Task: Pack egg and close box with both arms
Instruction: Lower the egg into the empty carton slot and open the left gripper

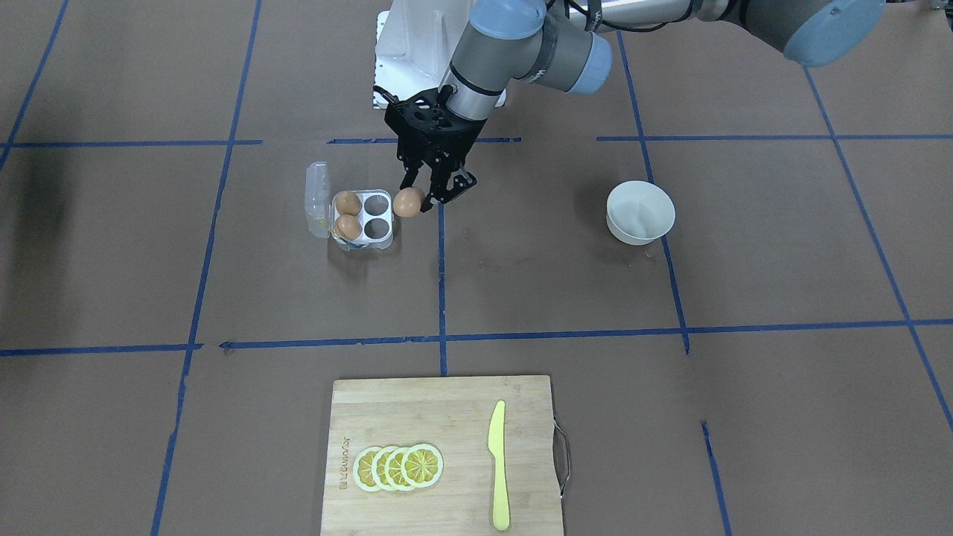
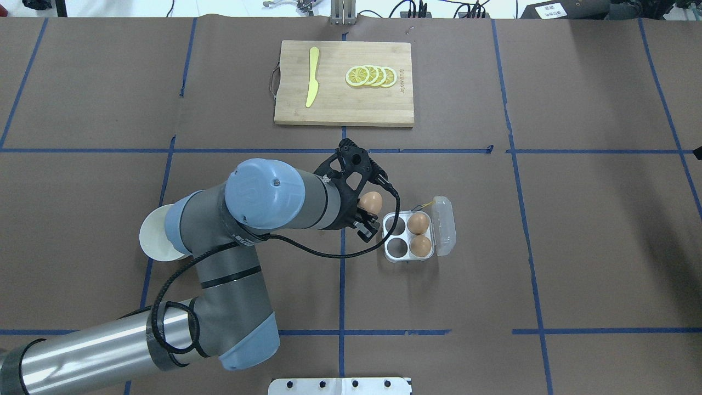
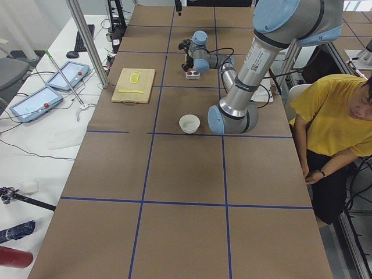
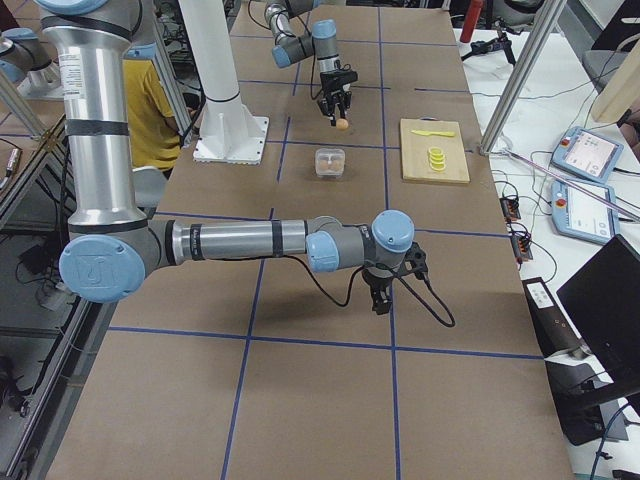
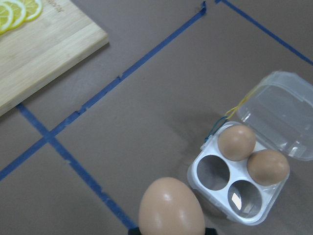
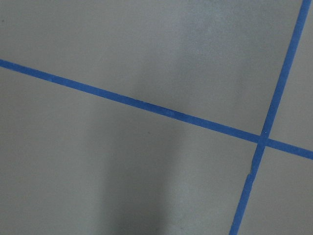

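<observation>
The egg (image 1: 408, 202) is in the air, pinched by the left claw (image 1: 421, 201), whose fingers are closed only as far as the shell lets them. It hangs just beside the box (image 1: 387, 195), on the side nearest the robot's left, and is not yet over any cell.

The box sits near the middle of the worktop, a little toward the robot's right end. Its lid (image 1: 318, 199) lies folded back, on the side toward the right end. Two packed eggs (image 1: 348, 202) fill the cells next to the lid. The two free cells (image 1: 377, 225) are the ones nearest the held egg, so the way in looks unobstructed.

The step in hand, as I read it, is carrying the egg to the box; closing has not begun. The next move calls for a short shift toward the right end until the egg is over a free cell. Then comes a slow, straight descent, with the fingers parting only once the shell is seated. The light box may slide if nudged.

The right claw (image 4: 380, 295) shows clearly only from the right end, low over bare worktop well toward that end; I cannot tell how open it is. It has some way to come before it can help fold the lid over.

A bowl (image 1: 640, 212) stands toward the left end, and a board (image 1: 439, 454) lies at the middle of the far edge.
</observation>
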Available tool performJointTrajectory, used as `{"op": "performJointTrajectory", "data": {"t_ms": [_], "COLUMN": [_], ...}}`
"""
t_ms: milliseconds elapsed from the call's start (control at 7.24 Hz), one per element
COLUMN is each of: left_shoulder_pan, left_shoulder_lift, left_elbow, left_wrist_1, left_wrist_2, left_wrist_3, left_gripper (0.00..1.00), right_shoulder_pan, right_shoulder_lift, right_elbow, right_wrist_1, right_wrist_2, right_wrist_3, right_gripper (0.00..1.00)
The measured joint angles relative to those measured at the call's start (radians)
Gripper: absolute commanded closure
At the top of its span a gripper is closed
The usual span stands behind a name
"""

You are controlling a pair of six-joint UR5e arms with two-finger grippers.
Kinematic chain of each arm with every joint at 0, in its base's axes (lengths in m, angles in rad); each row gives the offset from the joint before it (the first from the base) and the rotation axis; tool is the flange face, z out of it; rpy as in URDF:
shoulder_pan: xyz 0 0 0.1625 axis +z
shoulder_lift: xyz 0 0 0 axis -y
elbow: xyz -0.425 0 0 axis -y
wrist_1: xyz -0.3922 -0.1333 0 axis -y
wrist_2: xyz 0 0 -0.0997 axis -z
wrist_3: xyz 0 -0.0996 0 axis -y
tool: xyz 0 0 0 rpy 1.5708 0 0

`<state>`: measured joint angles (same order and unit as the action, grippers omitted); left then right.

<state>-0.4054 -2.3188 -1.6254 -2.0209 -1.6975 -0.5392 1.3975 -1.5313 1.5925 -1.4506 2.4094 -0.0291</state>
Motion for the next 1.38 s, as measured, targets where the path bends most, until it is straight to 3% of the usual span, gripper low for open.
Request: {"op": "performJointTrajectory", "data": {"t_ms": [414, 1105, 1243, 1382], "left_shoulder_pan": [0.049, 0.076, 0.085, 0.091], "left_shoulder_lift": [-0.091, -0.092, -0.092, -0.092], "left_elbow": [0.105, 0.126, 0.126, 0.127], "left_wrist_1": [-0.023, -0.023, -0.023, -0.022], "left_wrist_2": [0.033, 0.041, 0.054, 0.073], "left_wrist_3": [-0.004, -0.005, -0.006, -0.006], "left_gripper": [1.00, 1.00, 0.91, 0.59], "right_shoulder_pan": [0.000, 0.000, 0.000, 0.000], "right_shoulder_lift": [-0.001, -0.001, -0.001, -0.001], "right_elbow": [0.006, 0.002, 0.001, 0.000], "right_wrist_1": [-0.001, -0.001, -0.001, -0.001], "right_wrist_2": [0.001, 0.001, 0.001, 0.001], "right_wrist_3": [0.001, 0.002, 0.002, 0.002], "right_gripper": [0.00, 0.00, 0.00, 0.00]}}
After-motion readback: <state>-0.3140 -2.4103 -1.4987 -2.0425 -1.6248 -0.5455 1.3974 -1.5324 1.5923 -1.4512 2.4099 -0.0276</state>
